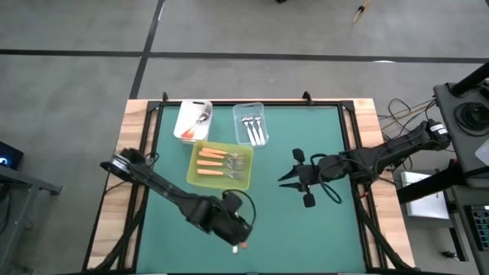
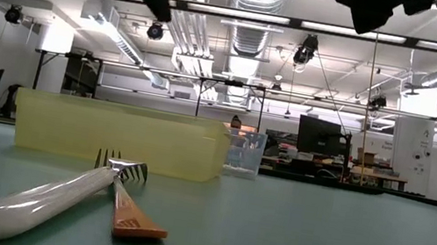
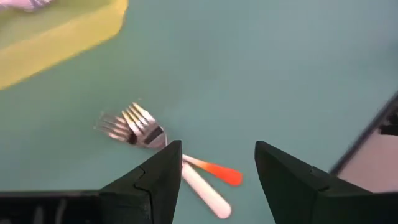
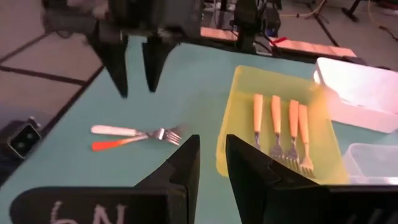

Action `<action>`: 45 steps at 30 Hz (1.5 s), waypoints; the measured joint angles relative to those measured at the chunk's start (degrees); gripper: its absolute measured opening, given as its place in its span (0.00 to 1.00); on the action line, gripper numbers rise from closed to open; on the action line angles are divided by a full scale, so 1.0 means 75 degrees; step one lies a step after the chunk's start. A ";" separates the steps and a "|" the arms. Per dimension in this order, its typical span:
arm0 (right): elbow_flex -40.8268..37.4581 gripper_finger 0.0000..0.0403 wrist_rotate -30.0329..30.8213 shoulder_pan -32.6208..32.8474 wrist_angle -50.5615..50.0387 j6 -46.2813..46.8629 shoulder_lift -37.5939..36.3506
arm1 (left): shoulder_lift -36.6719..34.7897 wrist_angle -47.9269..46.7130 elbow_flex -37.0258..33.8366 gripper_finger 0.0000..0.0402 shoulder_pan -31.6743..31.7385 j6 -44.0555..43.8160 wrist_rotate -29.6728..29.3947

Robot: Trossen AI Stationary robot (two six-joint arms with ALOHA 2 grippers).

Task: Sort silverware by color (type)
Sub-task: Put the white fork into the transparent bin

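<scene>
Green matting covers the counter (image 1: pixel 306 229), and most of the silverware is already sorted near its far edge: four orange forks (image 1: pixel 214 163) lie in the yellow tray (image 1: pixel 197 180), silver forks (image 1: pixel 252 130) lie in the clear tub (image 1: pixel 241 111), and the white tub (image 1: pixel 186 116) holds some pieces too. Two forks are left loose near the near edge, left of the middle: a white fork (image 3: pixel 205 191) and an orange fork (image 3: pixel 217 170), handles splayed apart and tines overlapping, the white one's head seemingly resting on the orange one's. The left gripper (image 3: pixel 217 177) hangs above them with its jaws partly open and nothing between them, roughly over the handles. The right gripper (image 1: pixel 286 179) waits right of the middle, jaws nearly together and empty. To do this pick well, I would take one handle only, out toward its free end where the two have diverged most, so the fingers (image 3: pixel 152 186) do not catch both. The white fork looks the better first choice since it seems to lie on top; lifting the orange one first could drag or flip it. Turn the jaws to straddle the handle across its width, come straight down to the mat, close, then lift slowly and check that the tines separate cleanly.
</scene>
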 joint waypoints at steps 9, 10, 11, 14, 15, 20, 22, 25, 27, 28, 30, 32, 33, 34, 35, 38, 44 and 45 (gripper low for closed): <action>-0.0343 0.17 -0.0001 0.0498 0.0415 -0.0206 -0.0304 | 0.1647 -0.1888 0.2000 0.46 -0.0211 -0.1141 -0.0010; -0.0337 0.17 -0.0005 0.0518 0.0410 -0.0248 -0.0349 | 0.1799 -0.2124 0.2178 0.46 -0.0214 -0.1195 -0.0017; -0.0358 0.17 -0.0012 0.0527 0.0367 -0.0305 -0.0401 | 0.1933 -0.2222 0.2343 0.46 -0.0219 -0.1221 -0.0019; -0.0400 0.17 -0.0019 0.0519 0.0367 -0.0344 -0.0523 | 0.2353 -0.2444 0.2795 0.46 -0.0235 -0.1237 -0.0024; -0.0434 0.17 -0.0008 0.0519 0.0321 -0.0383 -0.0567 | 0.2480 -0.2532 0.2938 0.46 -0.0235 -0.1240 -0.0024; -0.0511 0.17 -0.0013 0.0519 0.0316 -0.0398 -0.0680 | 0.3032 -0.3235 0.3569 0.46 -0.0232 -0.1346 -0.0005; -0.0552 0.17 -0.0010 0.0519 0.0352 -0.0391 -0.0691 | 0.3199 -0.3361 0.3679 0.46 -0.0232 -0.1399 0.0071; -0.0607 0.17 -0.0010 0.0519 0.0308 -0.0423 -0.0675 | 0.3289 -0.3336 0.3675 0.46 -0.0235 -0.1481 0.0217; -0.0624 0.17 -0.0010 0.0519 0.0318 -0.0449 -0.0676 | 0.3312 -0.3324 0.3598 0.46 -0.0242 -0.1578 0.0272; -0.0624 0.17 -0.0010 0.0519 0.0324 -0.0452 -0.0678 | 0.3331 -0.3335 0.3556 0.46 -0.0246 -0.1595 0.0326; -0.0624 0.17 -0.0013 0.0519 0.0323 -0.0449 -0.0680 | 0.3364 -0.3315 0.3450 0.46 -0.0249 -0.1648 0.0391; -0.0624 0.17 -0.0015 0.0519 0.0327 -0.0459 -0.0687 | 0.3368 -0.3297 0.3345 0.46 -0.0249 -0.1693 0.0393; -0.0624 0.17 -0.0013 0.0519 0.0328 -0.0468 -0.0690 | 0.3368 -0.3270 0.3293 0.46 -0.0249 -0.1704 0.0394; -0.0624 0.17 -0.0013 0.0519 0.0332 -0.0481 -0.0690 | 0.3368 -0.3228 0.3229 0.46 -0.0249 -0.1707 0.0393; -0.0624 0.17 -0.0010 0.0519 0.0329 -0.0523 -0.0690 | 0.3368 -0.3179 0.3155 0.46 -0.0251 -0.1708 0.0395; -0.0624 0.17 -0.0010 0.0519 0.0329 -0.0551 -0.0690 | 0.3368 -0.2952 0.2892 0.46 -0.0255 -0.1740 0.0416; -0.0624 0.17 -0.0007 0.0519 0.0330 -0.0595 -0.0690 | 0.3368 -0.2230 0.2421 0.46 -0.0255 -0.1875 0.0392; -0.0624 0.17 -0.0007 0.0519 0.0329 -0.0598 -0.0690 | 0.3368 -0.2109 0.2356 0.46 -0.0255 -0.1900 0.0389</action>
